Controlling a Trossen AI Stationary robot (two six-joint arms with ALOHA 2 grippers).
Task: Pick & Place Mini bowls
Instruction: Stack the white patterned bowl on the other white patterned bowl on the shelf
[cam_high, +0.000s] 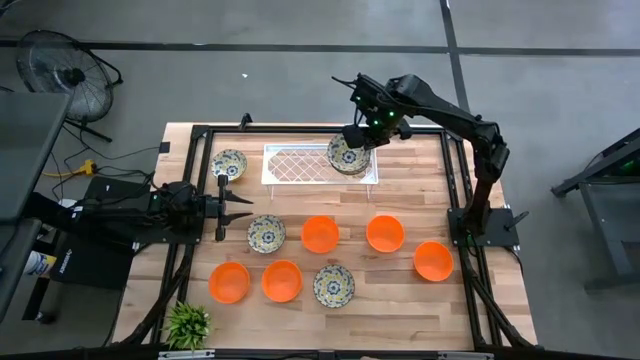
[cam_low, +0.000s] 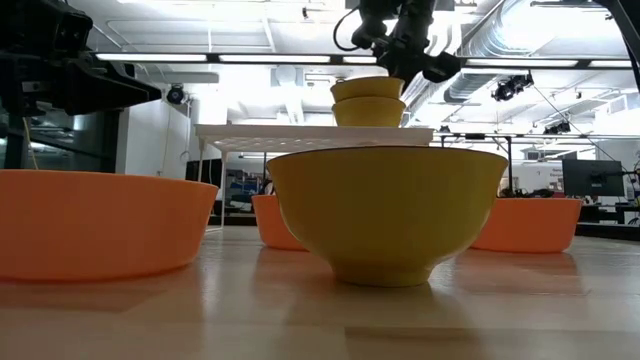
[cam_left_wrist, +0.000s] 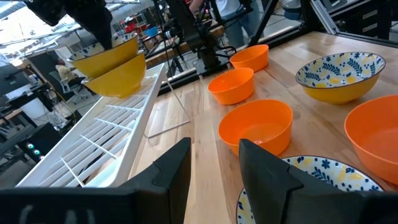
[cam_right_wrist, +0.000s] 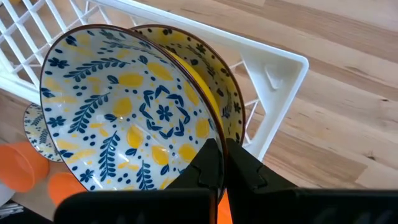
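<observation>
A white lattice tray (cam_high: 300, 165) stands at the far middle of the table. A patterned bowl (cam_high: 350, 160) sits on its right end. My right gripper (cam_high: 357, 135) is above it, shut on a second patterned bowl (cam_right_wrist: 124, 118) that is nested in the first (cam_right_wrist: 214, 68). The low view shows the two stacked (cam_low: 368, 98). My left gripper (cam_high: 236, 205) is open and empty at the table's left, level, just beside a patterned bowl (cam_high: 266, 233). Two more patterned bowls (cam_high: 229, 163) (cam_high: 333, 285) and several orange bowls (cam_high: 320, 234) rest on the table. My right gripper pinches the upper bowl's rim (cam_right_wrist: 216, 132), one finger inside the bowl (cam_right_wrist: 208, 165) and one outside (cam_right_wrist: 242, 168). The fingers come from above, pointing down. The bowl sits slightly tilted, its bottom inside the lower bowl on the tray (cam_low: 367, 88).
Orange bowls lie in a loose row right of the middle (cam_high: 385, 233) (cam_high: 433, 260) and at the near left (cam_high: 229, 282) (cam_high: 282, 281). A small green plant (cam_high: 187, 322) stands at the near left corner. Black frame rails (cam_high: 462, 190) run along the table's sides.
</observation>
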